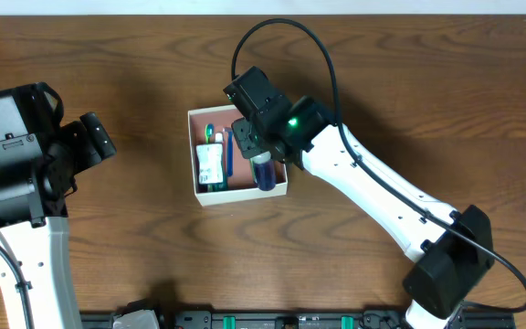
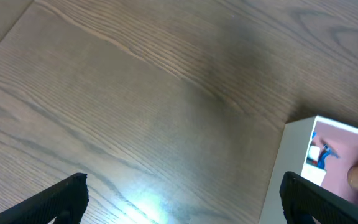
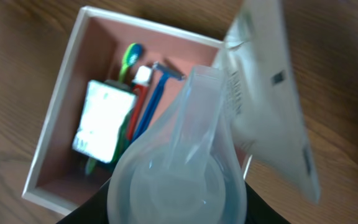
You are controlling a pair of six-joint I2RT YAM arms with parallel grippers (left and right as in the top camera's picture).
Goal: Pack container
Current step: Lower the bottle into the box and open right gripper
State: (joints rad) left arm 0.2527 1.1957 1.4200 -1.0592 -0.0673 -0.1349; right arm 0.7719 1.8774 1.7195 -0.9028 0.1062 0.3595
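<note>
The container [image 1: 193, 157] is a shallow white box with a pink inside, at the table's middle. In it lie a green-white packet [image 1: 210, 165], a green toothbrush [image 3: 129, 57] and a blue razor [image 3: 157, 87]. My right gripper [image 1: 259, 146] is over the container's right half, shut on a translucent bottle [image 3: 178, 168] with blue liquid [image 1: 263, 173]. A white flat packet [image 3: 266, 93] stands right beside the bottle; I cannot tell if it is held. My left gripper [image 1: 99, 139] is open and empty, over bare wood left of the container [image 2: 291, 162].
The brown wooden table [image 1: 117, 55] spreads all round the container. The right arm's white link [image 1: 382, 196] reaches across from the front right. A black rail [image 1: 272, 320] runs along the front edge.
</note>
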